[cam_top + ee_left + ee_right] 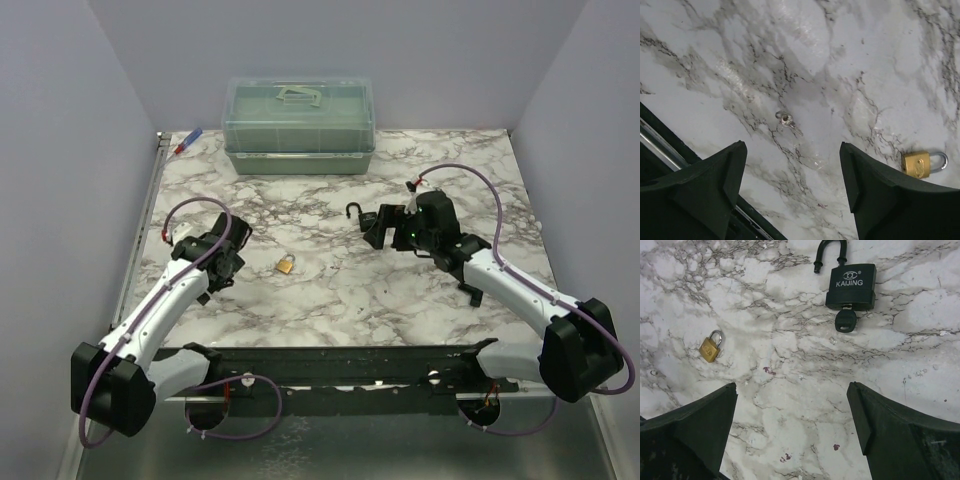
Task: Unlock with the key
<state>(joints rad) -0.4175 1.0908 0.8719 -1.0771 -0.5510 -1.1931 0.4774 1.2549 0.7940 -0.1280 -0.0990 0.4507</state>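
**Key is seated in the black padlock: mind the right gripper beside it**

Nearest you, the left gripper [791, 146] hangs low over the table [875, 60], jaws spread wide with nothing between them. Just beyond its fingertips lies a small silvery object [787, 120]. It is a second key on a ring. If you close on it, you pick up the key for the brass padlock. The brass padlock [920, 164] lies off to the right, shut.

Further out, the right gripper [792, 386] is also wide open and empty. Ahead of it the black padlock [851, 286] lies flat on the table. The key [845, 320] sits in its bottom edge with the black head sticking out. One leg of the shackle [816, 265] looks sprung free, but the brass padlock is still to be unlocked. From above, this gripper sits right next to the lock. A careless move could shove the body, press the shackle back in or knock the key askew.
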